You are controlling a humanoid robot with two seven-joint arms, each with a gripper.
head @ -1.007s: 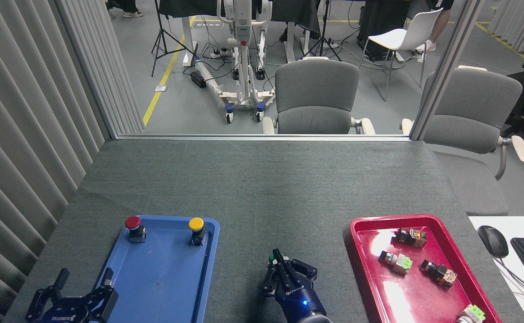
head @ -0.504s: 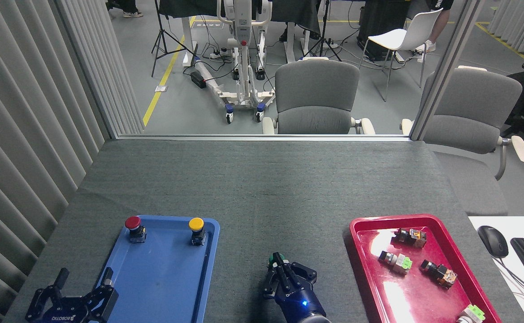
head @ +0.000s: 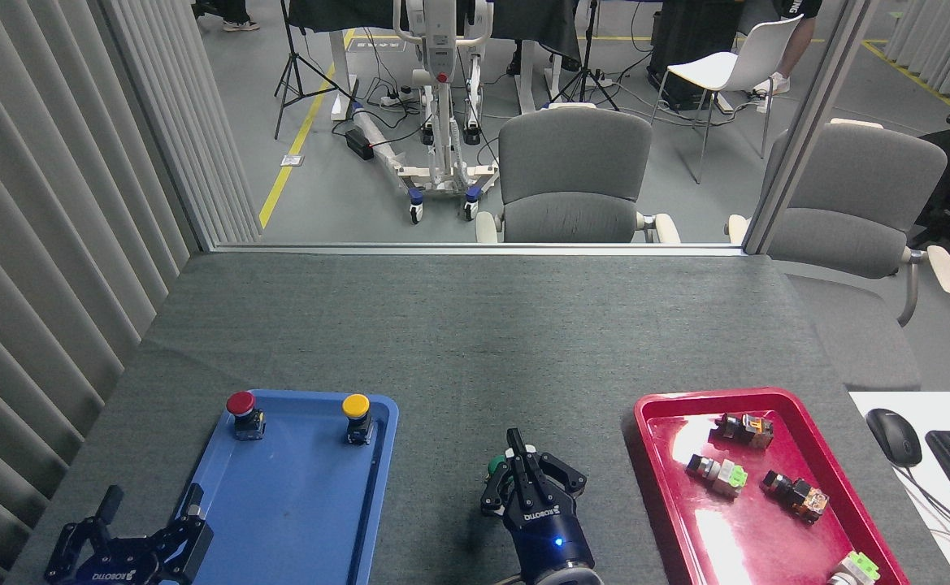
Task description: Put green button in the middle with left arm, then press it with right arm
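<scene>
Dark-green button (head: 495,465) mostly hidden behind right jaws (head: 518,463) drawn together, left jaws (head: 145,516) spread wide.

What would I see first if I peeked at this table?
Two bright trays pop out: a blue tray at the near left with a red button and a yellow button, and a shiny red tray at the near right holding small switches. Between them, the right gripper reaches over the green button on the grey table.
</scene>
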